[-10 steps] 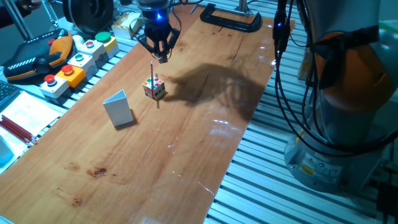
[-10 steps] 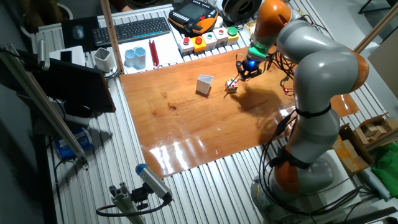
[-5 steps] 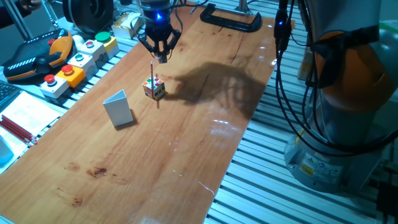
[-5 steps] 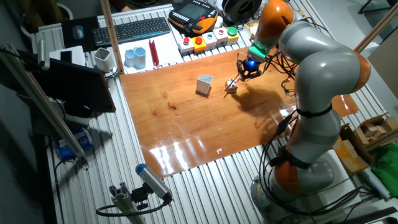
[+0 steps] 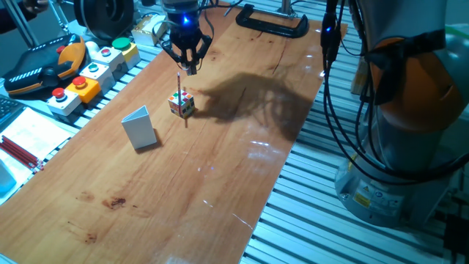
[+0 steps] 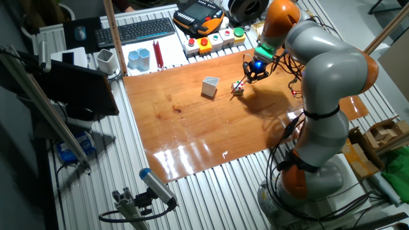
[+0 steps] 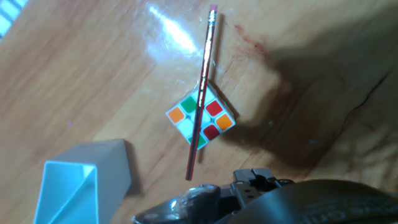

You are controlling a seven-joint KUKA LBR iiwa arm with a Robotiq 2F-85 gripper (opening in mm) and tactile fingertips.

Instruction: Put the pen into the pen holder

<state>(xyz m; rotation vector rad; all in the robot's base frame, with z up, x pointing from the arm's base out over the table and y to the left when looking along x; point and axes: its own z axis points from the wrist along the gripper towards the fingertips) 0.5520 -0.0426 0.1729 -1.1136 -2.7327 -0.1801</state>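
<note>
At twelve o'clock of the puzzle cube (image 5: 181,104), gripper (image 5: 190,67) hovered, jaws shut; risked toppling the leaning pen (image 7: 201,91) away from pen holder (image 5: 139,128).

The gripper has not moved. In one fixed view it stands in the same place as a second ago. In the other fixed view there is no shift to make out either. The spacing of the fingers has not altered.
</note>
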